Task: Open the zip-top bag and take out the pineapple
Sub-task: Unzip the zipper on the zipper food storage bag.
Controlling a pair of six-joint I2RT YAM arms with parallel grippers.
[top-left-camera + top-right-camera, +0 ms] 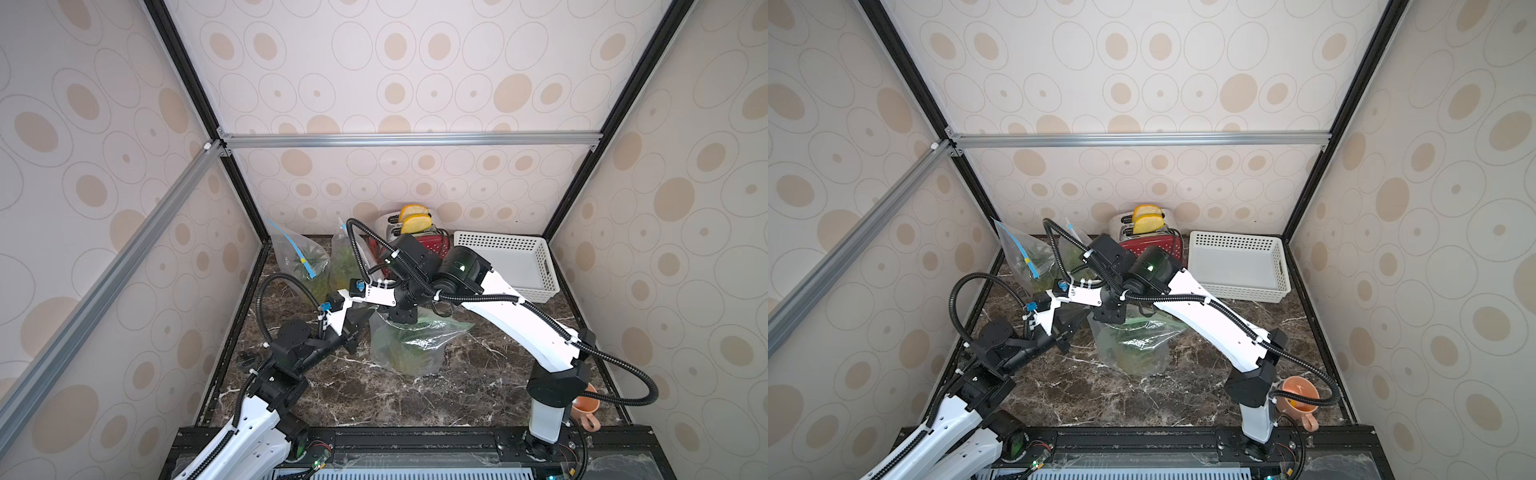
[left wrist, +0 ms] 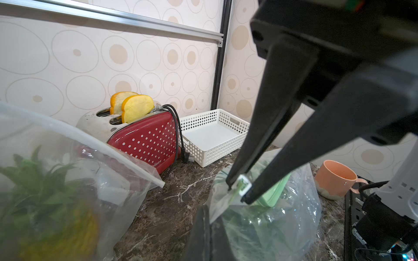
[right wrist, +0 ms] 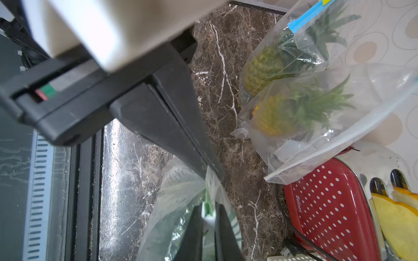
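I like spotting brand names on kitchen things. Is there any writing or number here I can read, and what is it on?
"Belinee": white letters on the red side of the toaster, clearest in the right wrist view.
"elinee": the same name on the toaster in the left wrist view, its first letter not readable.
No other writing can be made out.

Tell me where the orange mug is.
In both top views the orange mug stands at the table's near right corner, beside the right arm's base.

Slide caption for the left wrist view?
Right gripper pinches the slider of the zip-top bag; left gripper clamps its edge.
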